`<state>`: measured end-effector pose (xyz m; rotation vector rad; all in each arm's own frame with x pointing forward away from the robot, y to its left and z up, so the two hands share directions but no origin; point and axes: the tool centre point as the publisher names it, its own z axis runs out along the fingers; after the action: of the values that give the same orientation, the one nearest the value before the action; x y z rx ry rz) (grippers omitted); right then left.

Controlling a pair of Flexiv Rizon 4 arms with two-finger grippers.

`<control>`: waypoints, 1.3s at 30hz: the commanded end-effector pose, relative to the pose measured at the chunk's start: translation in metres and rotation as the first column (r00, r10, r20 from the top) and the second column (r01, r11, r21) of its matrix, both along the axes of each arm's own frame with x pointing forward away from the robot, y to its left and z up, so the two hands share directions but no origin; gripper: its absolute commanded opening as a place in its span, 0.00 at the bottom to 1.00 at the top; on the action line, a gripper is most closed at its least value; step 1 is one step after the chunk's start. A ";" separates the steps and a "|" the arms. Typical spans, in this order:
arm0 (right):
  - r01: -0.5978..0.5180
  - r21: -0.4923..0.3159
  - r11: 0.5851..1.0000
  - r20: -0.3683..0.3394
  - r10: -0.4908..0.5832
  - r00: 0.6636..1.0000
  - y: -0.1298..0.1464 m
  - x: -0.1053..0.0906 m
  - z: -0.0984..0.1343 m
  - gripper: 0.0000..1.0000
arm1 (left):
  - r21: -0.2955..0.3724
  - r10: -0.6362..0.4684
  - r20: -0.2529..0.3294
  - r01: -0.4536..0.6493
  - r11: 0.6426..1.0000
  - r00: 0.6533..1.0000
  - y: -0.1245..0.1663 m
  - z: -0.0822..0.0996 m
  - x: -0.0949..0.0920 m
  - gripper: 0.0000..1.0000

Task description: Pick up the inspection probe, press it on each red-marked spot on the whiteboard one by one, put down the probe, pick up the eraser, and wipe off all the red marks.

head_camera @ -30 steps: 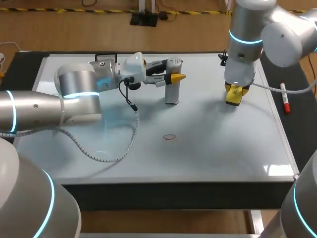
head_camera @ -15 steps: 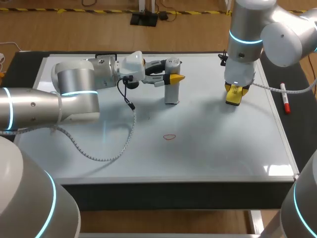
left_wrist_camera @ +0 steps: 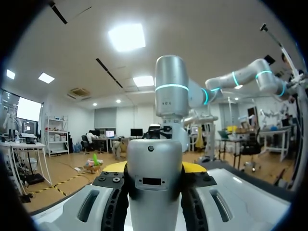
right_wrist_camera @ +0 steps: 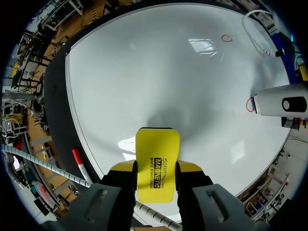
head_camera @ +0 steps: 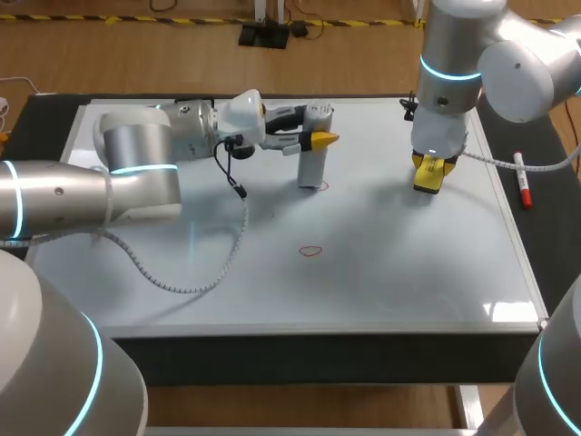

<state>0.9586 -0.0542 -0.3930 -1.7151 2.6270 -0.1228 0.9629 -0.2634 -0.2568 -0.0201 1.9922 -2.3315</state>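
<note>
While the left arm lies along the whiteboard's (head_camera: pixel 408 272) far-left part, the left gripper (head_camera: pixel 316 139) reaches in sideways and has its yellow-tipped fingers clamped on the upper body of the inspection probe (head_camera: pixel 312 170). The probe stands upright near the middle of the far edge, its foot at or just beside a small red mark (right_wrist_camera: pixel 249 104). It looks like a smooth, rigid grey cylinder, probably light but slippery. The high side grip suits pressing straight down, though a tilt could let it twist between the pads. A second red mark (head_camera: pixel 311 251), a small loop, lies bare near the board's middle, well apart from the probe. Toward the far-right corner the right gripper (right_wrist_camera: pixel 156 168) points down at the board, its fingers closed on the two long sides of the yellow eraser (right_wrist_camera: pixel 158 147). This seems a light, stiff block, likely with a soft wiping face underneath. Held by its sides it should slide easily on the slick board and needs only gentle, flat pressure. A red marker pen (head_camera: pixel 522 179) lies on the dark tabletop just off the board's right edge.
</note>
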 end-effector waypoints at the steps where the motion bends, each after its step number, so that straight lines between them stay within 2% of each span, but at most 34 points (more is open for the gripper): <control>1: -0.001 -0.003 1.000 0.001 0.001 1.000 -0.001 0.000 0.001 0.00 | -0.003 0.004 0.000 -0.004 1.000 1.000 0.013 0.012 -0.002 0.00; 18: -0.001 -0.003 1.000 0.001 0.001 1.000 -0.001 0.000 0.001 0.00 | -0.040 0.147 0.024 -0.146 0.988 0.989 0.107 0.029 -0.014 0.00; 31: -0.001 -0.003 1.000 0.001 0.001 1.000 -0.001 0.000 0.001 0.00 | -0.056 0.233 0.032 -0.231 0.971 0.972 0.183 0.029 -0.029 0.00; 39: -0.001 -0.003 1.000 0.001 0.001 1.000 -0.001 0.000 0.001 0.00 | -0.060 0.280 0.045 -0.277 0.959 0.959 0.226 0.030 -0.029 0.00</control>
<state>0.9586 -0.0542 -0.3930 -1.7151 2.6270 -0.1228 0.9440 -0.0552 -0.2293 -0.2174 1.7731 -2.1899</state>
